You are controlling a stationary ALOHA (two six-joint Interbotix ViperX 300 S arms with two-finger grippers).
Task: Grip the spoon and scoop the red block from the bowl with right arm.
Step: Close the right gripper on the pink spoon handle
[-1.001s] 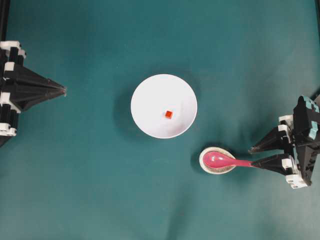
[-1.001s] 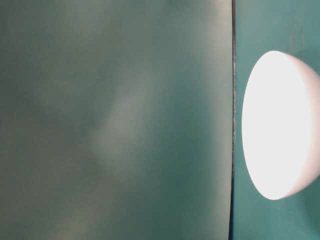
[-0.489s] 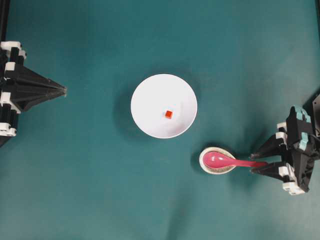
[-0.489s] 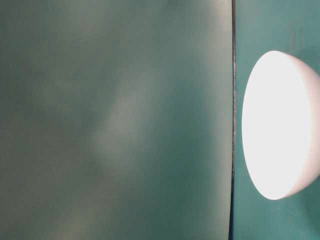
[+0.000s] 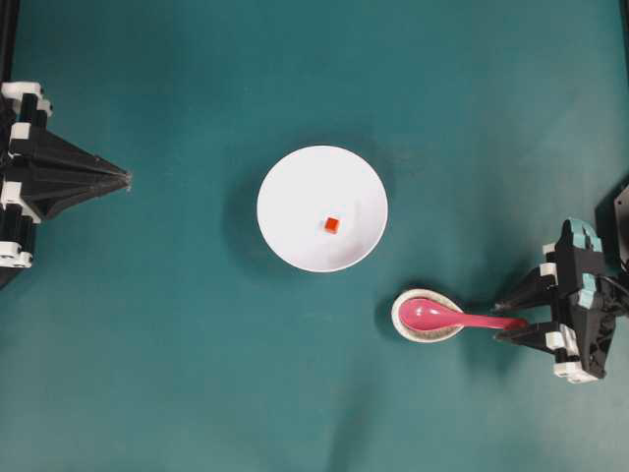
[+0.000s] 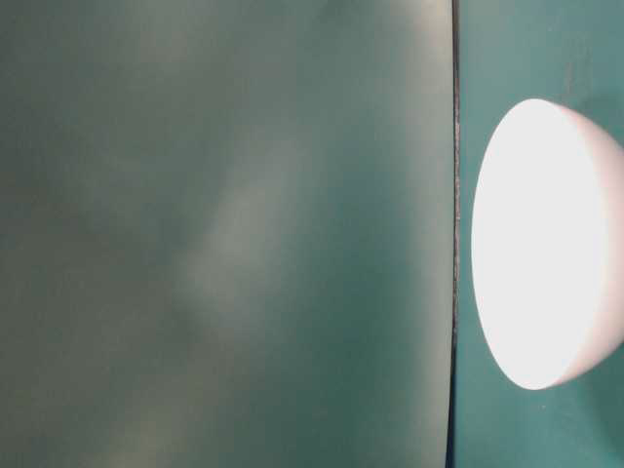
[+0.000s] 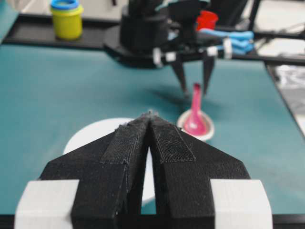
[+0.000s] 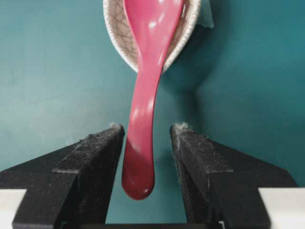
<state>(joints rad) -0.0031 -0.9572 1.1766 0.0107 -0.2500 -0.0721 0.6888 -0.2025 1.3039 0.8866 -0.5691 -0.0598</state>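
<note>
On the far left of the overhead view we see the left end effector (image 5: 126,179) resting over the teal counter (image 5: 177,374), its two black fingers pressed together to a point and holding nothing. Its own wrist view confirms the fingers meet at the tips.

Moving right, the white bowl (image 5: 295,177) sits near the middle of the counter, with the red block (image 5: 331,225) lying inside it, slightly right of the bowl's centre. The table-level view shows only the bowl's bright outer wall (image 6: 546,244) against teal.

Below and right of the bowl, well apart from it, the small speckled dish (image 5: 401,317) carries the scoop of the pink spoon (image 5: 442,318); the handle runs out to the right, past the dish's rim.

At the far right, the right end effector (image 5: 503,318) has its fingers spread apart on either side of the handle's end. In the right wrist view the handle lies between them, closer to the left finger (image 8: 90,157).

We can read no writing, brand or label anywhere.
</note>
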